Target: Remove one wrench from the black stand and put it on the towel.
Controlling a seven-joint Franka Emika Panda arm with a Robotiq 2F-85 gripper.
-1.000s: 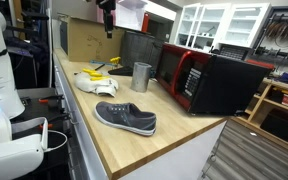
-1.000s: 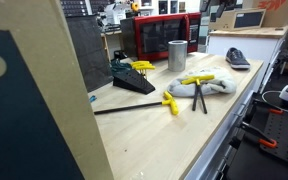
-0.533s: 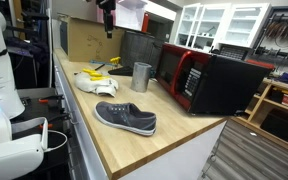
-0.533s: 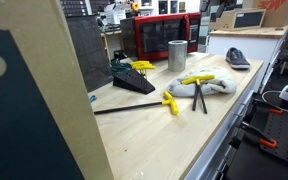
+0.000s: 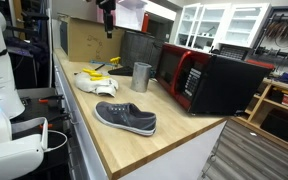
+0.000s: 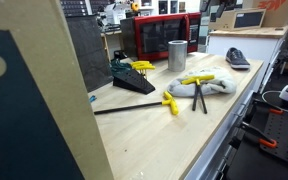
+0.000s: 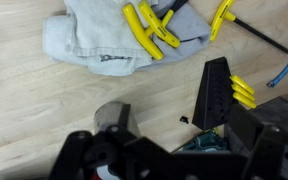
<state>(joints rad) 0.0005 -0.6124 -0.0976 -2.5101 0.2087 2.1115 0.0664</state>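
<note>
The black stand (image 6: 132, 80) sits on the wooden counter with yellow-handled wrenches (image 6: 142, 66) slotted in it; from the wrist it is a dark wedge (image 7: 216, 92) with yellow handles (image 7: 242, 92) on its right. The rumpled pale towel (image 6: 204, 88) (image 7: 89, 35) (image 5: 89, 82) has yellow-handled wrenches (image 7: 149, 30) lying on it. Another wrench (image 6: 170, 104) lies on the bare wood beside it. My gripper (image 5: 107, 30) hangs high above the stand and towel. It is open with nothing in it (image 7: 182, 124).
A grey metal cup (image 5: 141, 77) stands beyond the towel, near a red and black microwave (image 5: 189, 75). A grey slip-on shoe (image 5: 125, 118) lies further along the counter. A cardboard box (image 5: 84, 40) and a dark panel stand against the wall. The counter edge (image 6: 219, 140) runs close to the towel.
</note>
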